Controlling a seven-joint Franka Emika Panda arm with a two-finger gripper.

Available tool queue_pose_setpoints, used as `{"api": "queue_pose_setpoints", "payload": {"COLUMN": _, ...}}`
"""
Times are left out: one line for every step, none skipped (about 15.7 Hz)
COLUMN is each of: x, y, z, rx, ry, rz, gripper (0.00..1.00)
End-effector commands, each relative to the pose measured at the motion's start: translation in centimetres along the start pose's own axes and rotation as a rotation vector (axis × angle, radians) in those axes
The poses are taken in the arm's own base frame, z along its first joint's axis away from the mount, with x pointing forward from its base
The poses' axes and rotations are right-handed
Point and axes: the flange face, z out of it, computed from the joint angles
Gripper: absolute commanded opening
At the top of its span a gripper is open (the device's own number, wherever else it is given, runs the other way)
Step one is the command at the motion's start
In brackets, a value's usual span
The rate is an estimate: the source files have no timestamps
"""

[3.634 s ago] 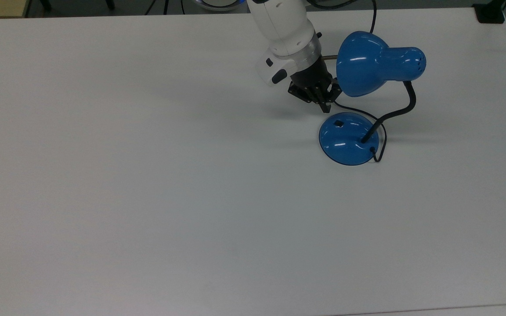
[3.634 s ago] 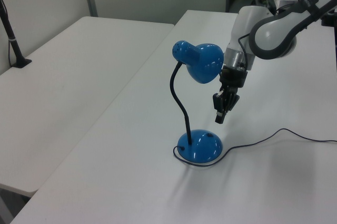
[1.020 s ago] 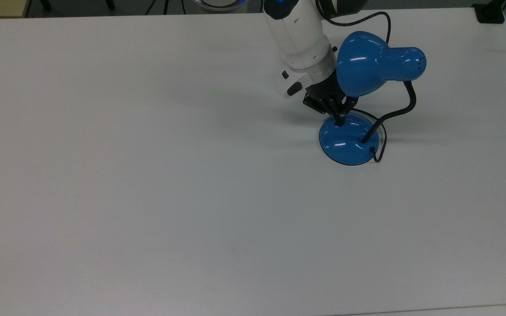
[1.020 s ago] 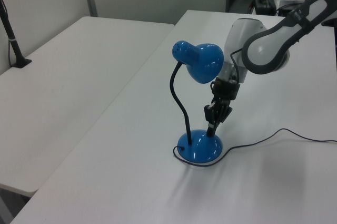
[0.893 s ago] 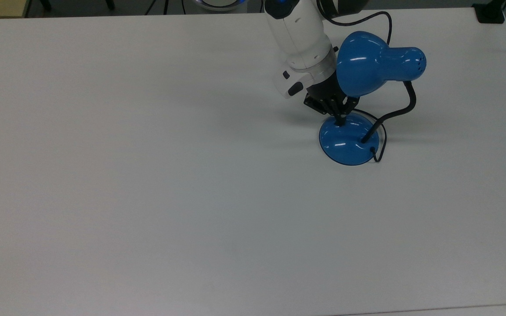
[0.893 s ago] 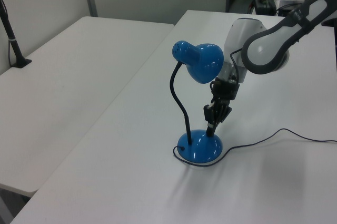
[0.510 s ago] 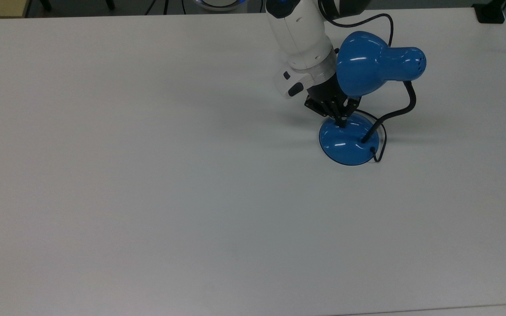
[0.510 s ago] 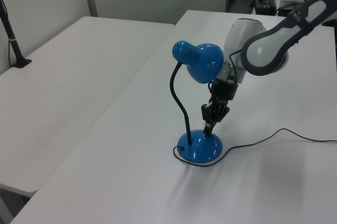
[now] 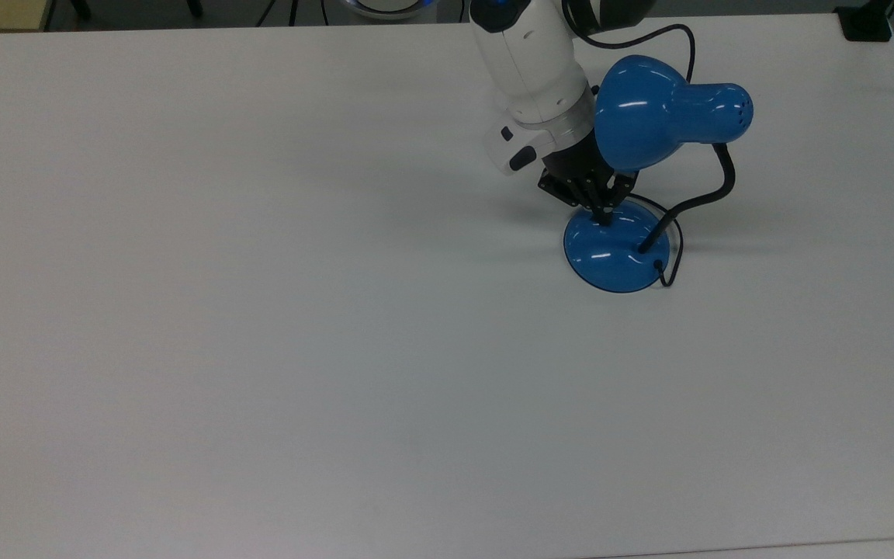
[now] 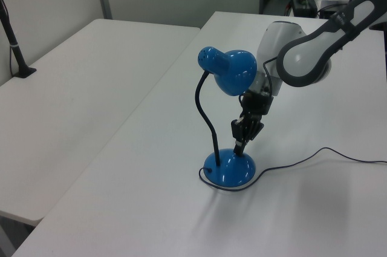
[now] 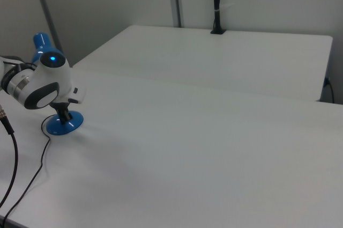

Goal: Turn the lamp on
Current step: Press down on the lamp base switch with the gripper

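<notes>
Top view, upper right of the frame: the glossy blue gooseneck desk lamp [image 9: 653,128] stands on the white table [image 9: 261,310]. The black two-finger gripper [image 9: 604,218], fingers pinched together on nothing, presses its tip onto the lamp's round domed base [image 9: 610,256].

The gripper [image 9: 602,218] covers the switch on the lamp [image 9: 616,247] base in the top view; the arm [image 11: 42,84] hides the shade at the right view's left.
</notes>
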Motion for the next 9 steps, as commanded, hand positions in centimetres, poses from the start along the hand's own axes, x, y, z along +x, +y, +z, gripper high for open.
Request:
{"api": "queue_pose_setpoints", "payload": {"x": -0.5, "y": -0.3, "z": 0.8, "rx": 0.006, "ry": 0.004, "rz": 0.017, "gripper": 0.0}}
{"api": "queue_pose_setpoints", "payload": {"x": -0.5, "y": -0.2, "z": 0.9, "rx": 0.005, "ry": 0.003, "rz": 0.018, "gripper": 0.0}}
{"api": "queue_pose_setpoints", "payload": {"x": -0.4, "y": -0.1, "z": 0.9, "rx": 0.004, "ry": 0.002, "rz": 0.018, "gripper": 0.0}}
{"api": "queue_pose_setpoints", "payload": {"x": -0.4, "y": 0.0, "z": 1.1, "rx": 0.002, "ry": 0.0, "rz": 0.021, "gripper": 0.0}}
{"api": "queue_pose_setpoints", "payload": {"x": -0.4, "y": 0.2, "z": 1.5, "rx": -0.002, "ry": -0.004, "rz": 0.024, "gripper": 0.0}}
{"api": "queue_pose_setpoints", "payload": {"x": -0.5, "y": 0.3, "z": 1.7, "rx": -0.004, "ry": -0.007, "rz": 0.024, "gripper": 0.0}}
{"api": "queue_pose_setpoints", "payload": {"x": -0.7, "y": 0.1, "z": 1.8, "rx": -0.005, "ry": -0.008, "rz": 0.018, "gripper": 0.0}}
{"api": "queue_pose_setpoints", "payload": {"x": -0.8, "y": 0.1, "z": 1.9, "rx": -0.006, "ry": -0.01, "rz": 0.018, "gripper": 0.0}}
{"api": "queue_pose_setpoints", "payload": {"x": -0.8, "y": 0.3, "z": 2.4, "rx": -0.012, "ry": -0.016, "rz": 0.019, "gripper": 0.0}}
